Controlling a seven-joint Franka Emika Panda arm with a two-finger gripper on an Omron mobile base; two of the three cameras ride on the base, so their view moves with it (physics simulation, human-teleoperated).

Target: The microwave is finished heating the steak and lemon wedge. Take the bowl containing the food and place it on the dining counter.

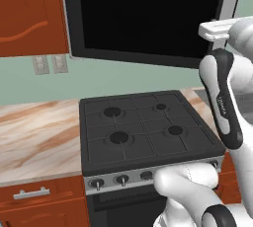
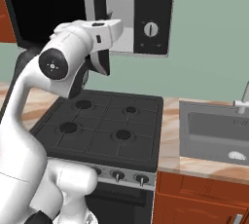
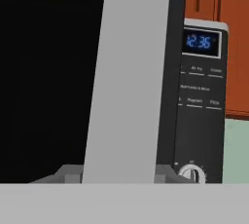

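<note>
Right base view has the arm (image 2: 58, 67) bent high over the stove (image 2: 102, 128), wrist level, its end effector reaching at the microwave (image 2: 146, 13) door's edge (image 3: 129, 77); whether it is spread or pinching, I cannot tell. Door (image 1: 148, 16) swung open.

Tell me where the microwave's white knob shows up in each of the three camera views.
Left base view: not in this picture.
Right base view: upper middle, knob on the black side panel.
Hand view: bottom right, knob under the clock.
Shared landmark: the microwave door.
</note>
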